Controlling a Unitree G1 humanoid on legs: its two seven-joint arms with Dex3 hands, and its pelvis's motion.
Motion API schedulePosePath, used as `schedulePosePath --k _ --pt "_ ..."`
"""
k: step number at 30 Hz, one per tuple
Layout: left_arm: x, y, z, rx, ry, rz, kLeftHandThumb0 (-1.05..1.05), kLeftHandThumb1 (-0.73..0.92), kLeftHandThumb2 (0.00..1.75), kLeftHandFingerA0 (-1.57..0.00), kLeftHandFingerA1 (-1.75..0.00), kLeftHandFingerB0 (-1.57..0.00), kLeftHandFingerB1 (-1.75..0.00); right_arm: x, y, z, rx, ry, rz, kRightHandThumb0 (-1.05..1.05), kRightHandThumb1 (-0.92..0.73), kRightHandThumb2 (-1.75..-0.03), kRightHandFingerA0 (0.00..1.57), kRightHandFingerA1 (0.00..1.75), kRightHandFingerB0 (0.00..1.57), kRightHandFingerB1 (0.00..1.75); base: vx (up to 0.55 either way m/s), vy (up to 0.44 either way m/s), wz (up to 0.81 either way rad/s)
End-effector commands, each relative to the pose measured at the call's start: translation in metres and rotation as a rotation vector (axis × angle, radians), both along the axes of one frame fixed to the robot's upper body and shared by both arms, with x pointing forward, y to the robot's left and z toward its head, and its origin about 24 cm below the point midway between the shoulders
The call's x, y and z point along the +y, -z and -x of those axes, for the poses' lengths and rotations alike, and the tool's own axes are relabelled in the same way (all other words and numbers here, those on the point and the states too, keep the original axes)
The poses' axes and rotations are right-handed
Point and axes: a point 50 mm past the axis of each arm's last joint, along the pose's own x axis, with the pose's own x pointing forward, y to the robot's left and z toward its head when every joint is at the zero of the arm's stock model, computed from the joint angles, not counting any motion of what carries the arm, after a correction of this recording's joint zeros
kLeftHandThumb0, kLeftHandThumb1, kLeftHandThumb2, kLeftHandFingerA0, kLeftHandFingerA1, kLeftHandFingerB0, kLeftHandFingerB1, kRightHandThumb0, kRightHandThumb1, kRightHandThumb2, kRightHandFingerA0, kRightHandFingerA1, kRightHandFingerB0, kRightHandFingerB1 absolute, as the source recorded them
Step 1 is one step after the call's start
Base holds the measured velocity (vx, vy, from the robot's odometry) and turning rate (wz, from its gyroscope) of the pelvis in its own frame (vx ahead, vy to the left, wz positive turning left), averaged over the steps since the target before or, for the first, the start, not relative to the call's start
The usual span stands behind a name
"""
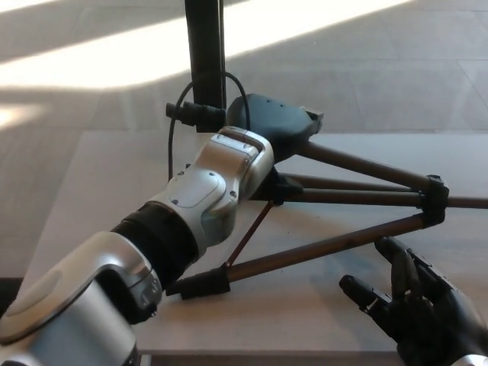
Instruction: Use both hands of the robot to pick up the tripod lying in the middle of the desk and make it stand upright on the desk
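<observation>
Head view: the tripod (335,194), slim brown tubular legs with black joints, lies across the pale matte table (91,175). Left robot hand (278,126) covers part of its legs, grip unclear. Right robot hand (415,301), spread and empty, at the near edge. Sunlit tiled floor (366,53) beyond.

Left hand (278,126) fingers hidden; tripod (343,194) cut off right
</observation>
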Motion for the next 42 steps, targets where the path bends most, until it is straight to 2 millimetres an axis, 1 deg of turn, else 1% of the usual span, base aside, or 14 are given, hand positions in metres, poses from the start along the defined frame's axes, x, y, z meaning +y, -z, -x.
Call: schedulePosePath --k 1,4,5,9,13,14,15,18,21,23,25,26,38,42 --pt "0.021 0.008 -0.003 -0.089 -0.006 -0.211 -0.64 0.67 0.6 -0.67 -0.67 -0.47 -0.46 -0.005 0.0 0.001 -0.008 -0.006 0.032 -0.62 -0.71 -0.62 0.7 0.56 0.59 0.44 0.0 0.0 0.0" --pt "0.026 0.01 -0.003 -0.119 -0.01 -0.355 -0.65 0.68 0.6 -0.66 -0.7 -0.47 -0.48 -0.003 -0.001 0.0 -0.011 -0.01 0.023 -0.61 -0.71 -0.62 0.7 0.56 0.57 0.43 0.0 0.0 0.0" --pt "0.027 0.012 -0.003 -0.123 -0.009 -0.398 -0.7 0.56 0.96 -0.52 -0.69 -0.37 -0.55 -0.002 -0.001 0.0 -0.011 -0.011 0.022 -0.61 -0.71 -0.62 0.71 0.56 0.57 0.43 0.0 0.0 0.0" --pt "0.029 0.016 -0.003 -0.134 -0.005 -0.538 -0.69 0.74 0.62 -0.39 -0.49 -0.36 -0.37 -0.003 -0.001 0.0 -0.006 -0.005 0.031 -0.61 -0.69 -0.61 0.71 0.55 0.58 0.43 0.0 0.0 0.0" --pt "0.022 0.013 -0.002 -0.174 -0.005 -0.421 -0.65 0.71 0.61 -0.61 -0.68 -0.49 -0.57 -0.006 0.0 0.001 -0.004 0.001 0.031 -0.6 -0.7 -0.62 0.69 0.53 0.57 0.43 0.0 0.0 0.0" --pt "0.019 0.013 0.001 -0.257 0.072 -0.274 -0.55 0.65 0.6 -0.89 -0.88 -0.69 -0.51 -0.007 0.0 0.001 -0.013 -0.001 0.028 -0.58 -0.71 -0.62 0.7 0.54 0.57 0.43 0.0 0.0 0.0" --pt "0.015 0.013 0.004 -0.288 0.119 -0.168 -0.5 0.74 0.64 -0.96 -1.29 -0.8 -0.96 -0.007 -0.001 0.001 -0.012 0.0 0.03 -0.58 -0.71 -0.62 0.7 0.53 0.57 0.42 0.0 0.0 0.0" --pt "0.008 0.013 0.007 -0.331 0.168 -0.089 -0.47 0.81 0.68 -0.97 -1.47 -0.86 -1.25 -0.007 -0.002 0.0 -0.01 0.003 0.027 -0.58 -0.72 -0.62 0.71 0.54 0.57 0.42 0.0 0.0 0.0" --pt "0.005 0.013 0.008 -0.322 0.163 -0.023 -0.45 0.83 0.69 -0.92 -1.51 -0.82 -1.1 -0.007 -0.001 -0.001 -0.007 0.004 0.026 -0.59 -0.71 -0.62 0.71 0.54 0.56 0.42 0.0 0.0 0.0" --pt "0.004 0.012 0.007 -0.316 0.145 0.01 -0.3 0.69 0.61 -0.91 -1.63 -0.72 -0.67 -0.005 -0.003 -0.003 -0.012 -0.003 0.025 -0.59 -0.71 -0.62 0.7 0.54 0.55 0.42 0.0 0.0 0.0" --pt "0.004 0.015 0.006 -0.301 0.114 0.009 -0.27 0.42 0.87 -1.18 -1.33 -0.63 -0.73 -0.005 -0.002 -0.003 -0.011 -0.002 0.027 -0.59 -0.71 -0.62 0.71 0.55 0.55 0.42 0.0 0.0 0.0" --pt "0.005 0.017 0.006 -0.304 0.107 0.023 -0.21 0.56 0.59 -0.92 -1.69 -0.62 -0.63 -0.005 -0.002 -0.003 -0.009 -0.003 0.027 -0.59 -0.71 -0.62 0.71 0.55 0.55 0.42 0.0 0.0 0.0" --pt "0.03 0.042 0.005 -0.214 -0.014 -0.078 -0.26 0.55 0.59 -0.83 -1.57 -0.61 -0.55 0.005 -0.004 -0.008 -0.018 -0.03 0.037 -0.59 -0.7 -0.62 0.72 0.55 0.54 0.41 0.0 0.0 0.0" --pt "0.034 0.045 0.003 -0.184 -0.03 -0.174 -0.29 0.54 0.6 -0.88 -1.62 -0.82 -0.73 0.006 -0.004 -0.01 0.003 -0.011 0.03 -0.57 -0.68 -0.61 0.76 0.54 0.57 0.42 0.0 0.0 0.0"
